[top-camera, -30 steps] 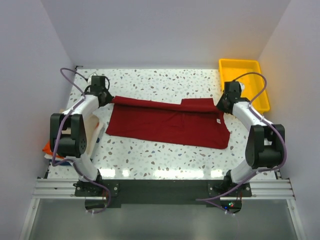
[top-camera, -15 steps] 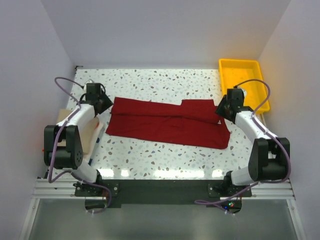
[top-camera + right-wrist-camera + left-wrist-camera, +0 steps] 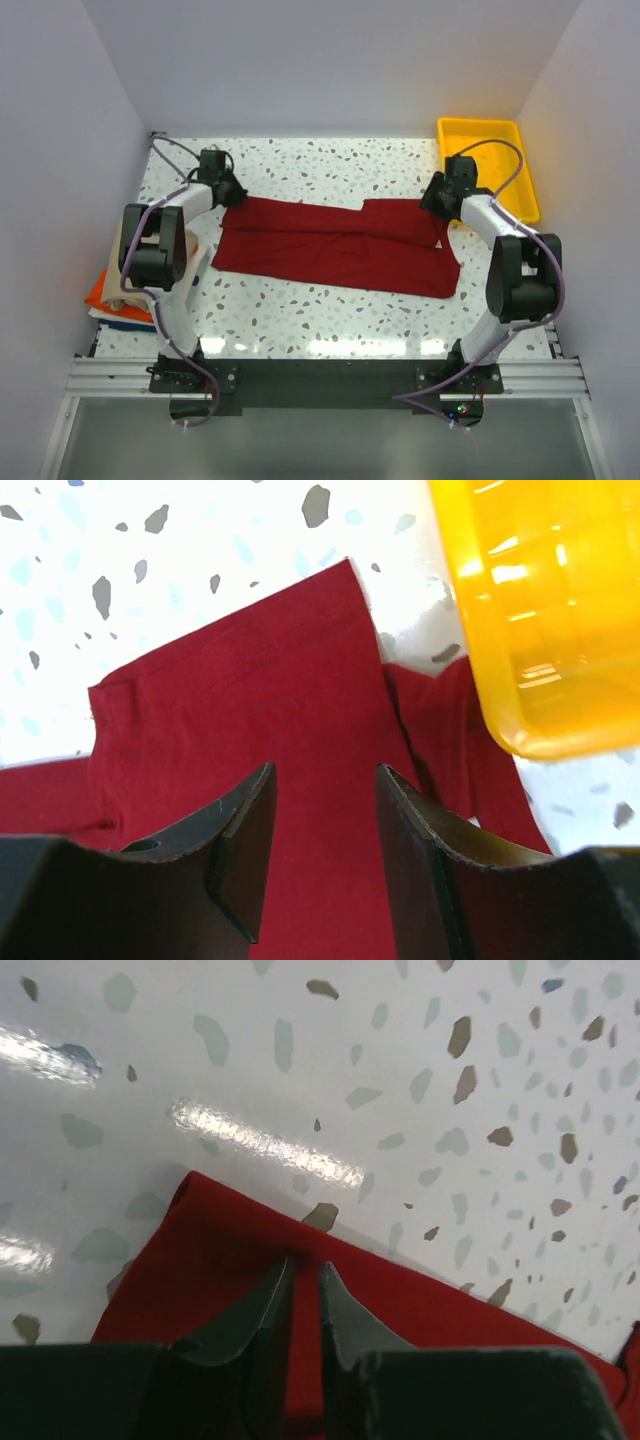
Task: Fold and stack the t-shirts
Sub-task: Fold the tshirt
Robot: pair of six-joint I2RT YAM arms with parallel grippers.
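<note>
1. Your left gripper [image 3: 305,1268] has its fingers pressed nearly together, with only a thin slit between them. The tips sit at the far left corner of the dark red t-shirt [image 3: 215,1260]. The wrist view does not show whether cloth is caught.
2. Your right gripper [image 3: 325,772] has its fingers partly open. It hangs over a hemmed sleeve flap at the shirt's far right end.
3. The t-shirt lies flat across the middle of the speckled table [image 3: 330,165], long side running left to right. Its far strip is folded over towards you. The white neck label [image 3: 437,241] shows near the right edge.
4. The yellow plastic tray [image 3: 490,130] stands at the far right corner, just beside the right gripper.
5. A stack of folded shirts [image 3: 100,297] lies at the table's left edge behind the left arm. An orange layer shows, with a blue one lower down.
</note>
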